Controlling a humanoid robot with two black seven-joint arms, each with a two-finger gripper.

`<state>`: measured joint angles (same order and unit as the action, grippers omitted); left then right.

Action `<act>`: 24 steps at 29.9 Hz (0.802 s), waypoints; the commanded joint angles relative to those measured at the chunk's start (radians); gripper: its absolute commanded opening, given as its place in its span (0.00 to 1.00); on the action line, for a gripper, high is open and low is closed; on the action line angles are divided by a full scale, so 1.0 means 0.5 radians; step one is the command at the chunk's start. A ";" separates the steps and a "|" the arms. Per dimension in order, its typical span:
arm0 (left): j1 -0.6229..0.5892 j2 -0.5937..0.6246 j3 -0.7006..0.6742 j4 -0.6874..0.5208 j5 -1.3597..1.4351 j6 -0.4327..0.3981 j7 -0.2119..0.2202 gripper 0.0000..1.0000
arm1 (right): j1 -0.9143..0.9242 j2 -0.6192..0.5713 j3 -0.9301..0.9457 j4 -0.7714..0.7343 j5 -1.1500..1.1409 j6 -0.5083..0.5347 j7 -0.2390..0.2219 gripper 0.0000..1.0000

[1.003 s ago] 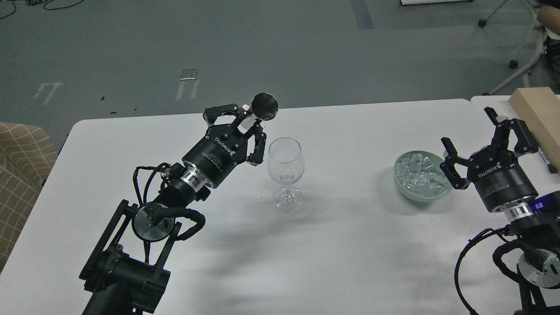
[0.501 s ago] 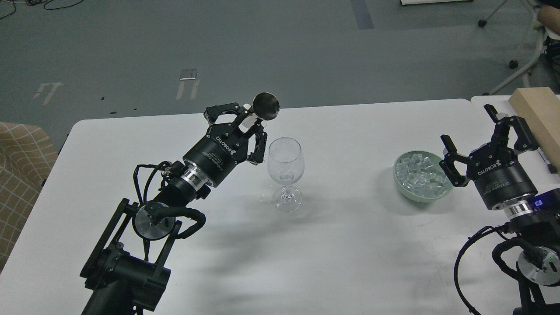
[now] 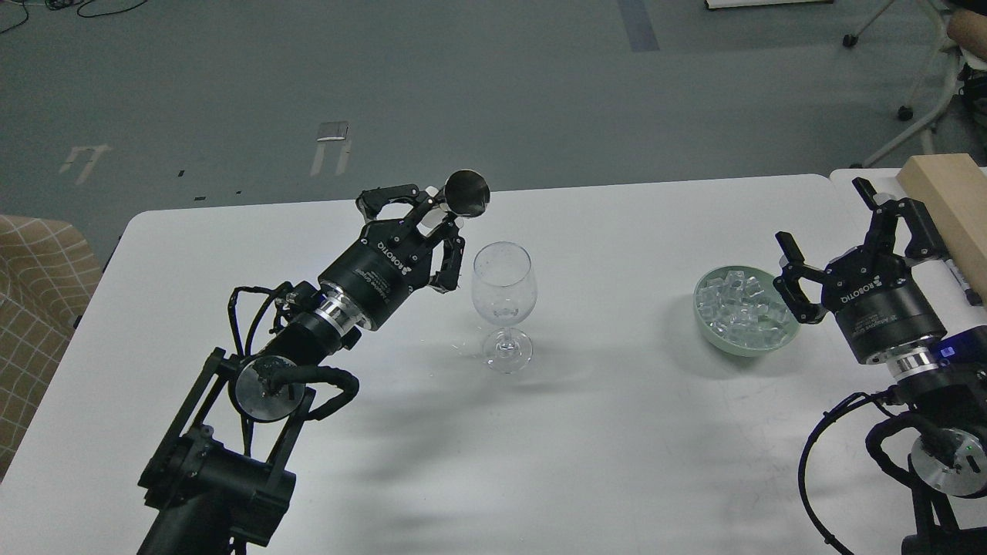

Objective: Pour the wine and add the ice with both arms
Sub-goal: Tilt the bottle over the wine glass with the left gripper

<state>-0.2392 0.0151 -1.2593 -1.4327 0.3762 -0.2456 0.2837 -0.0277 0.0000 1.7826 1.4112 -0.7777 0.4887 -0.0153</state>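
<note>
A clear stemmed wine glass point(image 3: 503, 297) stands upright near the middle of the white table point(image 3: 617, 447); something small and clear lies at the bottom of its bowl. My left gripper point(image 3: 429, 222) is just left of the glass and a little behind it, shut on a small tool with a white stem and a dark round metal head point(image 3: 466, 192) raised beside the glass's rim. The ice point(image 3: 742, 307), many clear cubes, fills a pale green bowl point(image 3: 708, 330) at the right. My right gripper point(image 3: 826, 222) is open and empty, just right of the bowl.
A light wooden block point(image 3: 947, 202) lies along the table's far right edge behind my right gripper, with a dark pen point(image 3: 964, 284) beside it. A checked chair point(image 3: 35, 308) stands off the table's left end. Office chair legs point(image 3: 910, 116) are at the far right.
My left gripper has come down slightly with the tool still in it. My right gripper has moved a little up and away, staying open beside the bowl.
</note>
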 commanded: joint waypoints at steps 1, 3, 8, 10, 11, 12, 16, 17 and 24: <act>-0.003 -0.003 -0.003 0.000 0.018 0.019 -0.015 0.11 | 0.003 0.000 0.000 0.000 0.000 0.000 0.000 1.00; -0.016 -0.009 -0.003 0.000 0.048 0.025 -0.018 0.11 | 0.000 0.000 0.000 0.000 0.000 0.000 0.000 1.00; -0.031 -0.021 -0.009 0.000 0.174 0.034 -0.027 0.11 | 0.003 0.000 0.000 0.003 0.000 0.000 0.000 1.00; -0.031 -0.024 -0.012 0.000 0.177 0.034 -0.027 0.11 | 0.000 0.000 0.003 0.006 0.000 0.000 0.000 1.00; -0.034 -0.024 -0.012 0.000 0.177 0.034 -0.027 0.11 | 0.000 0.000 0.003 0.006 0.000 0.000 0.000 1.00; -0.037 -0.021 -0.009 0.000 0.183 0.034 -0.027 0.11 | 0.003 0.000 0.003 0.006 0.000 0.000 0.000 1.00; -0.040 -0.018 -0.006 -0.009 0.189 0.025 -0.027 0.11 | 0.003 0.000 0.003 0.006 0.000 0.000 0.000 1.00; -0.040 -0.018 -0.006 -0.018 0.189 0.016 -0.027 0.11 | 0.003 0.000 0.003 0.006 0.000 0.000 0.000 1.00; -0.037 -0.024 0.000 -0.028 0.232 0.013 -0.027 0.11 | 0.003 0.000 0.003 0.015 0.000 0.000 0.000 1.00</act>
<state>-0.2590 0.0048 -1.2595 -1.4460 0.4760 -0.2388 0.2699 -0.0260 0.0000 1.7841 1.4174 -0.7777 0.4887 -0.0153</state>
